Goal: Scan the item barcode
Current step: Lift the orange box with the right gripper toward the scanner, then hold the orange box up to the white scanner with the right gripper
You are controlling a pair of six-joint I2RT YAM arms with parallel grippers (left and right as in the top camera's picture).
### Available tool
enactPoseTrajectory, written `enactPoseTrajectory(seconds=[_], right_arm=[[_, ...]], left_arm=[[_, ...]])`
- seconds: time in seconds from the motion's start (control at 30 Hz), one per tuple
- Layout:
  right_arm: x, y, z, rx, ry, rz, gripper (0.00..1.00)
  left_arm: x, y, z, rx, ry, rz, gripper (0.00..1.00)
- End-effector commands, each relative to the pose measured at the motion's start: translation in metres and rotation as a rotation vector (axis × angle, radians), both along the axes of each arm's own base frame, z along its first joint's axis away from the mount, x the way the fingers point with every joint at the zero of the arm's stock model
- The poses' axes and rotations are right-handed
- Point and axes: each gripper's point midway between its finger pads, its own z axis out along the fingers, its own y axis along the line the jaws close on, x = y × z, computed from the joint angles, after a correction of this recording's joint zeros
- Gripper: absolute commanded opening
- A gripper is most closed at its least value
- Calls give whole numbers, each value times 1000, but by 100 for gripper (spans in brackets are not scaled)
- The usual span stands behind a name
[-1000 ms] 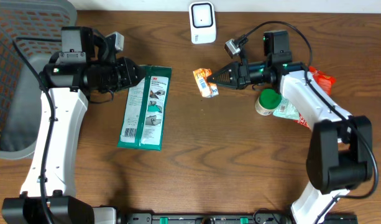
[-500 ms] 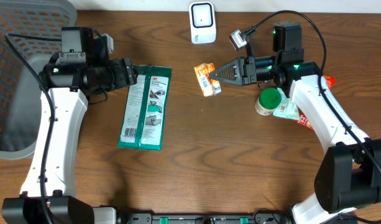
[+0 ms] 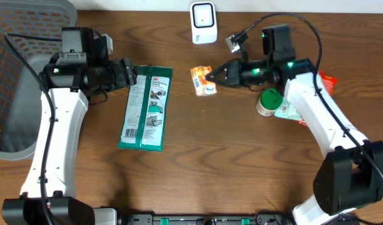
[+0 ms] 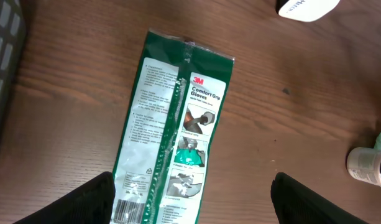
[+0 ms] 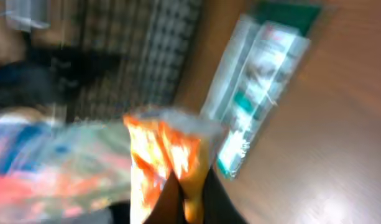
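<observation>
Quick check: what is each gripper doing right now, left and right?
Left gripper: open, holding nothing, by the green glove packet.
Right gripper: shut on the orange snack packet.

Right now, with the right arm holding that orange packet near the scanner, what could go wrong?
1. The right gripper pinches the orange packet only by one edge, so it could slip or swing.
2. The packet's printed face seems turned upward rather than toward the white scanner, so the scan may miss.
3. The green-capped bottle sits close beside the right arm and could get knocked.
</observation>
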Motion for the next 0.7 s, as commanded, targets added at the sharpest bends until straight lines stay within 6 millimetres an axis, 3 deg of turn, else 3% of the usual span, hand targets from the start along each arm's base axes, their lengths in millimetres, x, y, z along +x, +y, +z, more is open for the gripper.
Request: enactPoseTrajectory(seconds=[0.0,0.17,0.3,0.37,0.53,0.63,0.67], right_arm=[[40,-26,36,-359,-257,-162,1],[52,-60,109,-718,-511,-331,1],[67,-71,147,-916,-737,-417,1],[79,-62,164,-1027,-892,-423,1],[115,-38,170,-1331,-1138,-375,1],[157,-15,147,-1514,-1272,-274,1],[162,-12,142,-1530,-1284,-258,1]], left_arm=[[3,3,8,13,-22,0,80],[3,3,8,13,-23,0,80],[3,3,8,13,-22,0,80],[3,3,8,13,-23,0,80],[3,3,8,13,-22,0,80],[3,3,8,13,-22,0,80],[3,3,8,13,-23,0,80]])
